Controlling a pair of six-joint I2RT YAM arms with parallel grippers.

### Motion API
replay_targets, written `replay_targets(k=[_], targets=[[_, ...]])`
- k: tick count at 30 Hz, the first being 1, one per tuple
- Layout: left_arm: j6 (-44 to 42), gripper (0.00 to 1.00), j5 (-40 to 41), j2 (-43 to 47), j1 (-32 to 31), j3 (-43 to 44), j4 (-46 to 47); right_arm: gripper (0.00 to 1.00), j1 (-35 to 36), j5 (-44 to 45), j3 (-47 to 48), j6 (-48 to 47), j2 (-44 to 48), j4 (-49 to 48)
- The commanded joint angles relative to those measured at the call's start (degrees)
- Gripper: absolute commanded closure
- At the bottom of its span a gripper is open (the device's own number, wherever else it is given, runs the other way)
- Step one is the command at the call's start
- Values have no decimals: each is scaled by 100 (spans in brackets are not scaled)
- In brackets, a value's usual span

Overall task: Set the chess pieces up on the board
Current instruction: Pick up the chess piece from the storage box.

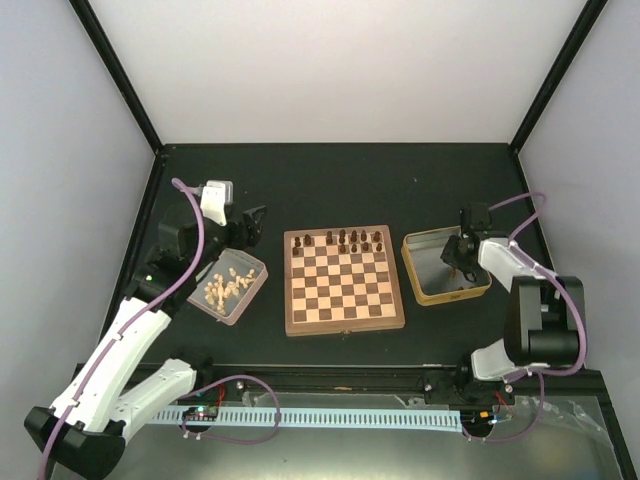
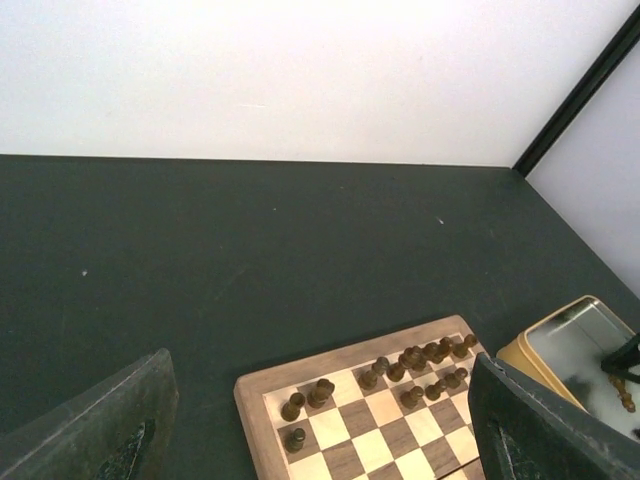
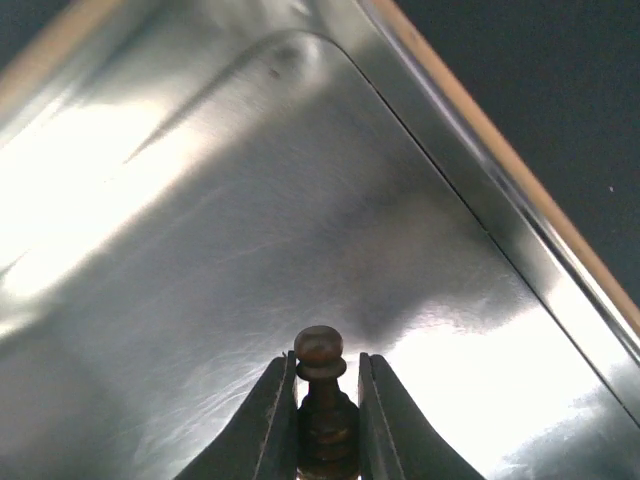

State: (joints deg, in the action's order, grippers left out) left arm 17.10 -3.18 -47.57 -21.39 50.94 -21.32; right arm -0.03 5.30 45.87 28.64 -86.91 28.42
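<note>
The board (image 1: 344,280) lies mid-table with several dark brown chess pieces (image 1: 345,239) along its two far rows; they also show in the left wrist view (image 2: 410,360). My right gripper (image 1: 456,256) is inside the metal tray (image 1: 446,266), shut on a dark brown pawn (image 3: 320,400) held between its fingertips (image 3: 276,420) just above the shiny tray floor (image 3: 250,220). My left gripper (image 1: 252,222) is open and empty, left of the board's far left corner, with its fingers (image 2: 100,425) wide apart.
A second metal tray (image 1: 231,286) with several pale cream pieces sits left of the board. The right tray's rim (image 3: 500,160) runs close past the gripper. White walls enclose the dark table on three sides.
</note>
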Motion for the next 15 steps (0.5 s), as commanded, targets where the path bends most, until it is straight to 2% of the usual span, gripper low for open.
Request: replay_targets(k=[1, 7, 12, 15], targets=[[-40, 18, -325, 52, 47, -37, 247, 87, -22, -520, -46, 107, 722, -217], [-26, 18, -916, -49, 47, -87, 415, 87, 60, -1465, -95, 495, 1464, -424], [82, 18, -1629, -142, 49, -168, 666, 87, 331, -1709, -28, 952, 2004, -496], [427, 17, -2057, -216, 34, -384, 1006, 87, 633, -1914, -57, 1593, 2257, -632]])
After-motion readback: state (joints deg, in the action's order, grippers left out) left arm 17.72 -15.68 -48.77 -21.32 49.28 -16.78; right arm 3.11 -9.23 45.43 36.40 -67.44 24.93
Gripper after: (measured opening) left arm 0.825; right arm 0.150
